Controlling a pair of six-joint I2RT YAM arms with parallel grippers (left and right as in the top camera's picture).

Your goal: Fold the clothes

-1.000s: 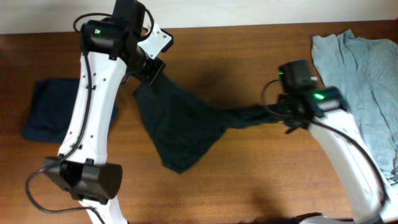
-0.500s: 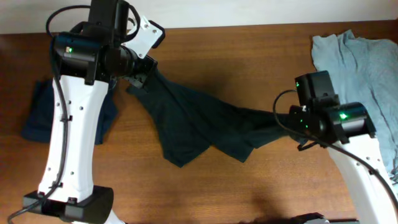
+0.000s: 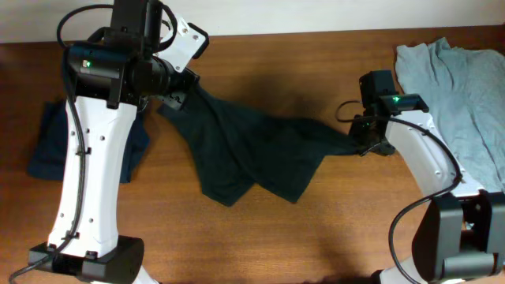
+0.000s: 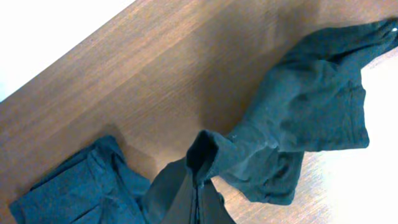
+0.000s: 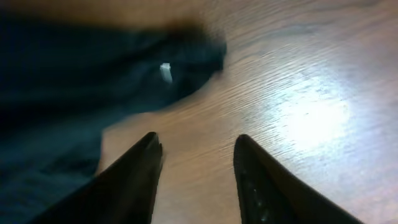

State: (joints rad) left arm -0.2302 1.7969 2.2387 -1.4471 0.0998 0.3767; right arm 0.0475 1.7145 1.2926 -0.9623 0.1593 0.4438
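Observation:
The black T-shirt (image 3: 252,150) lies stretched across the table's middle, and its upper-left corner is lifted. My left gripper (image 3: 180,88) is shut on that corner. In the left wrist view the bunched cloth (image 4: 298,106) runs down into the closed jaws of the left gripper (image 4: 200,184). My right gripper (image 3: 360,145) stands open just off the shirt's right tip. In the right wrist view, bare wood shows in the gap of the right gripper (image 5: 198,138). The shirt's end (image 5: 93,68), with a small white mark (image 5: 165,72), lies ahead of the fingers on the left.
A crumpled pale grey-blue garment (image 3: 465,95) covers the table's right end. A dark blue folded garment (image 3: 55,142) lies at the left, under the left arm; its edge (image 4: 68,186) shows in the left wrist view. The table's back edge (image 3: 316,35) runs behind.
My right gripper has opened and let go of the shirt's right end, which now rests on the table. The right arm came down toward the table. The left gripper kept its hold.

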